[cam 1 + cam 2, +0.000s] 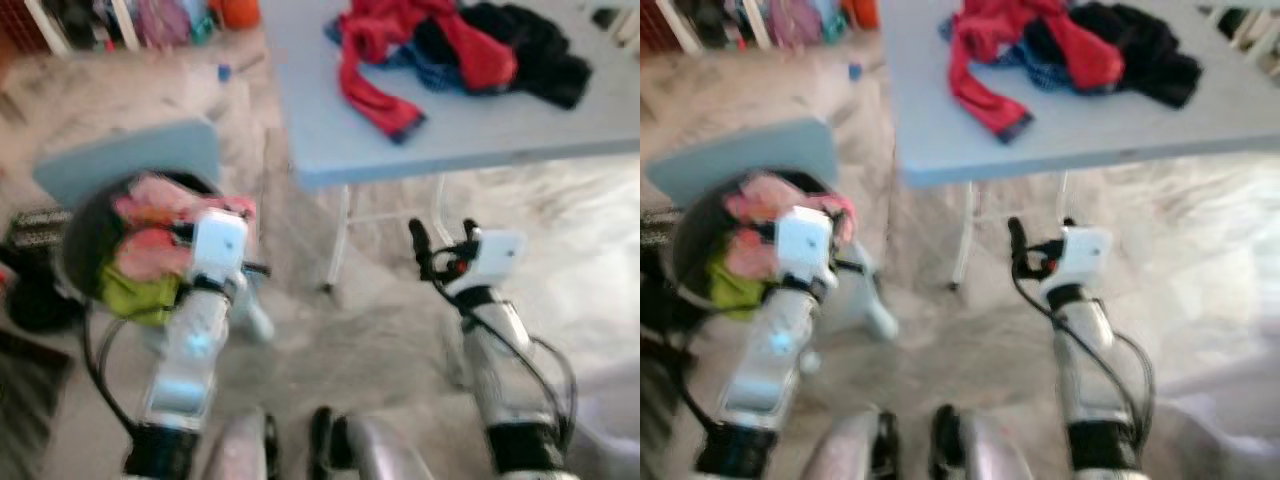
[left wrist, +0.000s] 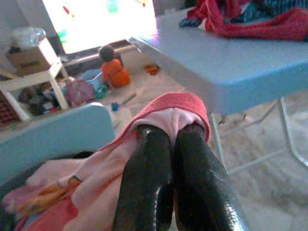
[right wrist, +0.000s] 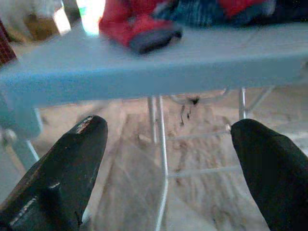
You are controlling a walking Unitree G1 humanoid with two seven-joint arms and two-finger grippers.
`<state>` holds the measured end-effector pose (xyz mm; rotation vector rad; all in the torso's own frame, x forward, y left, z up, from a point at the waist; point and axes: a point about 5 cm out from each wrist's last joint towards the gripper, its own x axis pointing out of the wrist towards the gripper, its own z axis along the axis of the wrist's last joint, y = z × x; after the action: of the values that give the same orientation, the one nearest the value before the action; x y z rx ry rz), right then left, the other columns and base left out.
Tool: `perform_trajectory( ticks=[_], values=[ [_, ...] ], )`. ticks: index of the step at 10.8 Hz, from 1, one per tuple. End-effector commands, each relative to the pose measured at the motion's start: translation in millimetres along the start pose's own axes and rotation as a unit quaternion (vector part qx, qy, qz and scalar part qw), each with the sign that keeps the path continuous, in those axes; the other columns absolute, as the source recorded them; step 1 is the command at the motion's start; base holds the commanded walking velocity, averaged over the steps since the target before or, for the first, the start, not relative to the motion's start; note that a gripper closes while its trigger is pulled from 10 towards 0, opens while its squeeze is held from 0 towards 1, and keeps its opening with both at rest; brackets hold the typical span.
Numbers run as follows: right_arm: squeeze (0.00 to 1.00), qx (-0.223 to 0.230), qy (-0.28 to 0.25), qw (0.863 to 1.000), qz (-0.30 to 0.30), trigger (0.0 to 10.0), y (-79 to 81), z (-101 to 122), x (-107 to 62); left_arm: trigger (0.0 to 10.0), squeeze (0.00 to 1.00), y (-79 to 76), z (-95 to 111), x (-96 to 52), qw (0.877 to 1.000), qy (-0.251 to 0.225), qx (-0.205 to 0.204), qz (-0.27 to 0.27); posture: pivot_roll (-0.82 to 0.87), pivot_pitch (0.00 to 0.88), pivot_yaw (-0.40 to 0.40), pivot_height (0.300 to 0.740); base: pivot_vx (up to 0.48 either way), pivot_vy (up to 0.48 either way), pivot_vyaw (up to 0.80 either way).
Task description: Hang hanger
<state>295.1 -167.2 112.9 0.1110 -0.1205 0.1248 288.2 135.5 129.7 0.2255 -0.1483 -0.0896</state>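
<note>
Landmark: the pale blue folding desk (image 1: 330,140) with white metal legs, standing on a marbled floor (image 1: 380,340); every place below is given relative to it.
Basket: a dark round laundry basket (image 1: 85,235) stuffed with pink, red and lime-green clothes sits on a pale blue chair well to the left of the desk, below its top.
Left end effector (image 2: 166,144): left of the desk, over the basket; its two black fingers are pressed together on a fold of pink cloth with a red terry edge (image 2: 173,108), lifted from the heap.
Clothes on desk: a red garment (image 1: 385,60) sprawls beside a black one (image 1: 530,45) and a scrap of blue check.
Right end effector (image 3: 166,139): in front of the desk's near edge and below it, fingers spread wide, holding nothing.
Hanger: none can be made out, on the desk or off it; the eye views are blurred.
Step in hand: by my reading, fetching a garment, with hanging not yet begun.
Next move: probably calls for finding a hanger and a rail, keeping the cloth clear of the basket.
</note>
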Motion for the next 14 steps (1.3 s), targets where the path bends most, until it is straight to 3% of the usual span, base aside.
perform_trajectory(
  ticks=[1,3,5,9,11,14],
  values=[
    [0.0,-0.01,-0.004,1.0,-0.017,10.0,-10.2,1,-0.9,10.0,0.0,-4.2,0,-0.3,1.0,-0.003,-0.007,-0.004,-0.02,0.133,0.006,0.74,0.0,-0.446,0.0],
    [0.0,-0.019,0.002,0.999,-0.028,10.0,-20.0,-3,-3.6,10.0,0.0,-3.3,-6,1.3,1.0,0.003,-0.006,-0.005,-0.02,0.126,0.004,0.74,0.0,-0.442,0.0],
    [0.0,-0.009,0.023,0.999,-0.04,10.0,-18.9,-19,-11.6,10.0,0.0,8.7,-24,-3.1,0.998,0.03,-0.022,0.053,-0.02,0.085,-0.005,0.74,0.0,-0.199,0.0],
    [0.0,-0.002,0.016,0.999,-0.051,10.0,-21.5,-22,1.3,10.0,0.0,2.6,-53,-4.9,0.996,0.061,-0.013,0.069,-0.01,0.0,-0.011,0.74,0.0,0.0,0.0],
    [0.0,-0.01,0.013,0.996,-0.083,10.0,-36.1,-24,-6.5,10.0,0.0,6.4,-59,-3.2,0.996,0.061,-0.01,0.065,-0.04,0.0,0.011,0.74,0.0,0.0,0.0],
    [0.0,-0.022,0.024,0.995,-0.092,10.0,-40.6,-34,-21.9,10.0,0.0,9.1,-57,1.1,0.996,0.044,-0.014,0.075,-0.05,0.0,-0.004,0.74,0.0,0.0,0.0]
  ],
)
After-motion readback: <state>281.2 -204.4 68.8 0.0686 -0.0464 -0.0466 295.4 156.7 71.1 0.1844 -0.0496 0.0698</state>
